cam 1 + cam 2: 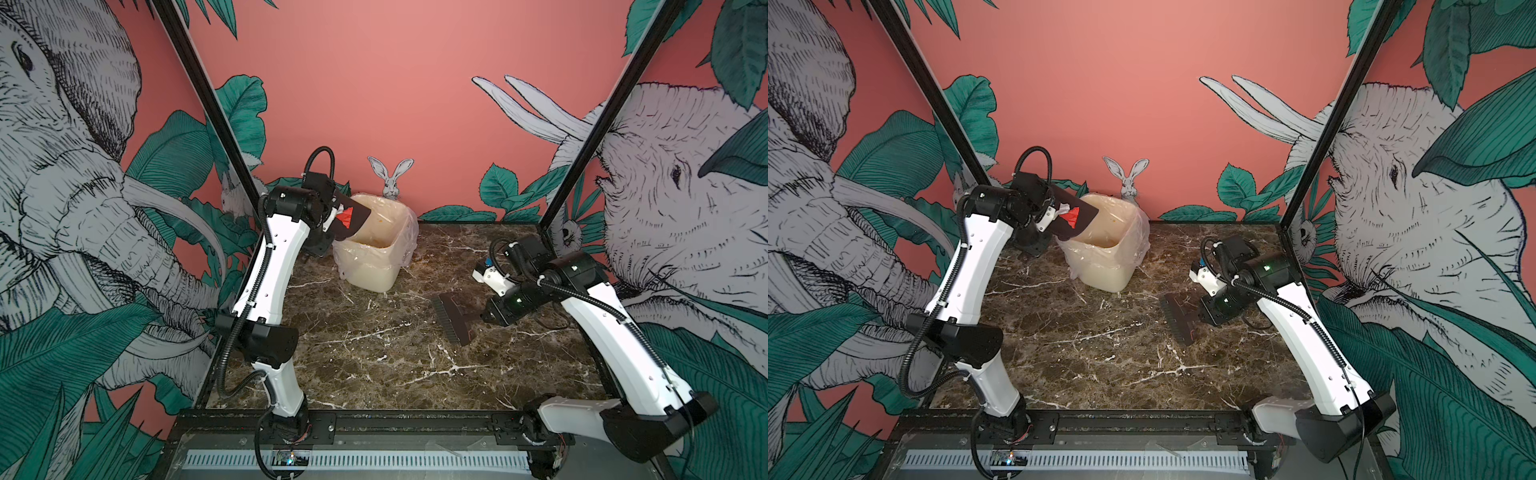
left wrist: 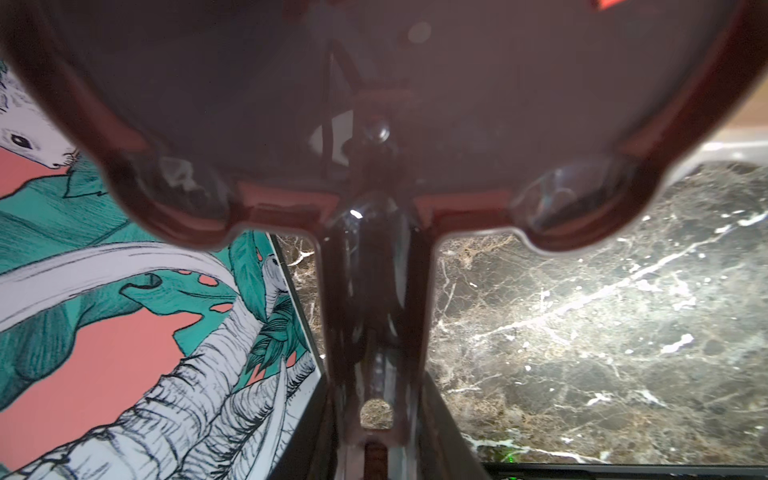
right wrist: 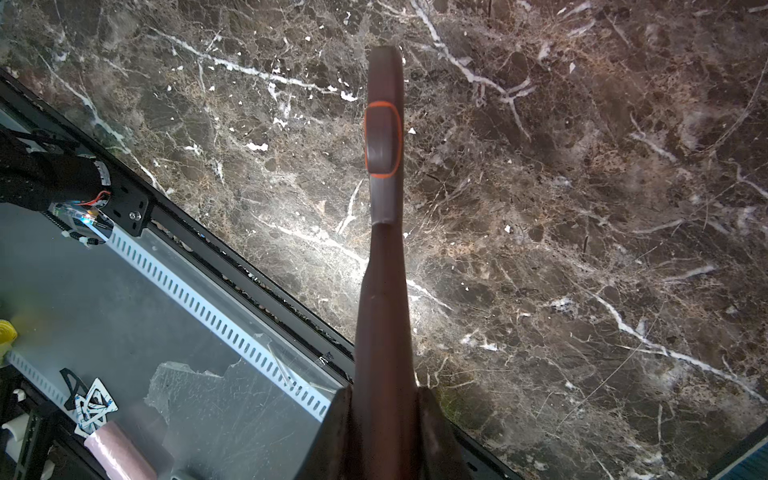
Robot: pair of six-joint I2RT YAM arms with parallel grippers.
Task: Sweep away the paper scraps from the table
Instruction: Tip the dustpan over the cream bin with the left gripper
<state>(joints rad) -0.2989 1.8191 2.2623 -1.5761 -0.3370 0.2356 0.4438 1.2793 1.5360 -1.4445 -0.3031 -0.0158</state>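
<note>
My left gripper [image 1: 328, 214] [image 1: 1047, 215] [image 2: 376, 415] is shut on the handle of a dark dustpan [image 1: 353, 222] [image 1: 1080, 218] [image 2: 374, 104]. It holds the pan raised and tilted, with the lip over the left rim of the cream bin [image 1: 374, 272] [image 1: 1104, 274]. Red and white paper scraps [image 1: 345, 215] [image 1: 1071, 216] lie in the pan. My right gripper [image 1: 484, 316] [image 1: 1204, 313] [image 3: 384, 415] is shut on the handle of a dark brush [image 1: 455, 318] [image 1: 1181, 318] [image 3: 384, 249], low over the right side of the table [image 1: 374, 357] [image 1: 1100, 357]. I see no loose scraps on the marble.
The bin has a clear plastic liner and stands at the back of the table, near the wall. Black frame posts [image 1: 216, 108] [image 1: 590, 124] rise at the back corners. A black rail [image 1: 415, 419] runs along the front edge.
</note>
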